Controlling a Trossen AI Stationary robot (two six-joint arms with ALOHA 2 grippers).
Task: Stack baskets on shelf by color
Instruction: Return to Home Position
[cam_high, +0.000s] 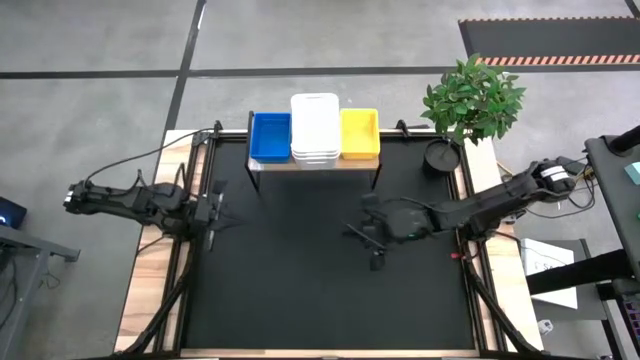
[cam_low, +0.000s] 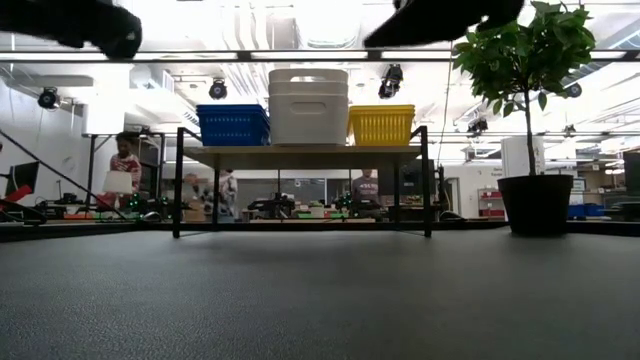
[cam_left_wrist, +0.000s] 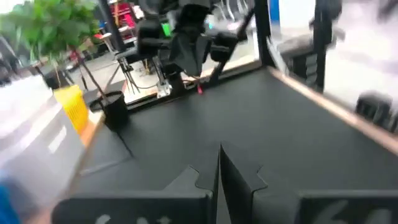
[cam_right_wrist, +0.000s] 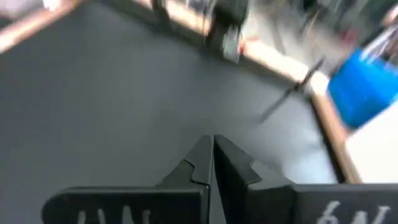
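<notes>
Baskets all sit up on the shelf, which stands at the middle of the table's far edge. You can read the sorting at a glance: blue pile at the left end, white in the middle, yellow at the right end, each colour nested into one column so it holds together. Count three piles, one per colour. The white one rises highest, but how many baskets each pile holds you cannot count cleanly. No basket is left down on the table, so the stacking looks finished to me. Your left gripper hangs by the table's left edge, fingers pressed together on nothing. Your right gripper hovers over the right half, likewise pinched closed and empty. Both are well apart from the shelf, sensible for parking. One potted plant stands at the far right corner.
</notes>
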